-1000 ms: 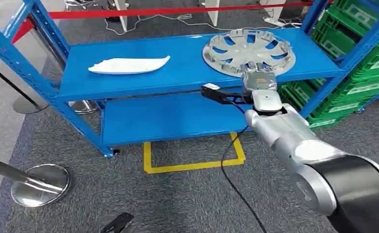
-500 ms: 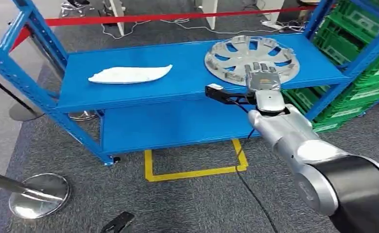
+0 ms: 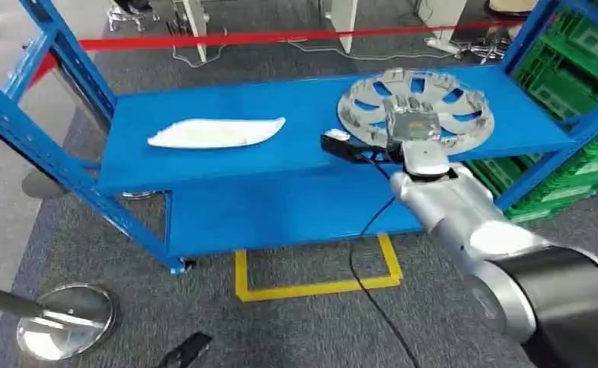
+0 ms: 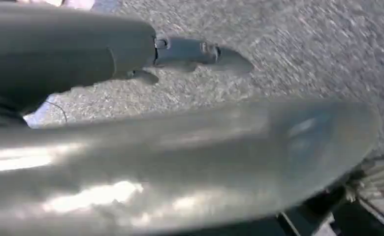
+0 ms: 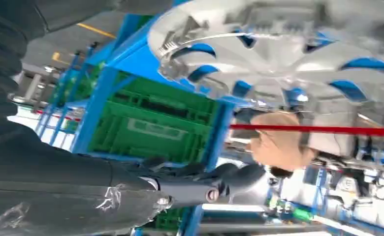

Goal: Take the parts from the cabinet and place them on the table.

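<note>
A silver wheel cover (image 3: pixel 464 115) lies flat at the right end of the blue cabinet's upper shelf (image 3: pixel 280 100). A white, long curved part (image 3: pixel 215 132) lies at the shelf's left end. My right hand (image 3: pixel 412 123) reaches over the near part of the wheel cover with fingers stretched forward, gripping nothing. In the right wrist view the wheel cover (image 5: pixel 288 44) sits close beyond my right hand (image 5: pixel 81 187), whose dark fingers (image 5: pixel 214 179) hold nothing. My left hand (image 4: pixel 180 157) hangs blurred over grey carpet, one dark finger (image 4: pixel 200 51) extended, holding nothing.
Green crates (image 3: pixel 579 54) stack to the right of the cabinet. A red barrier tape (image 3: pixel 280 36) runs behind it. A chrome stanchion base (image 3: pixel 66 310) stands at the lower left on the carpet. Yellow floor tape (image 3: pixel 319 287) marks the spot before the lower shelf (image 3: pixel 265 207).
The camera has shifted, so the cabinet sits lower and further right in the picture. My right hand has stayed over the near part of the wheel cover.
</note>
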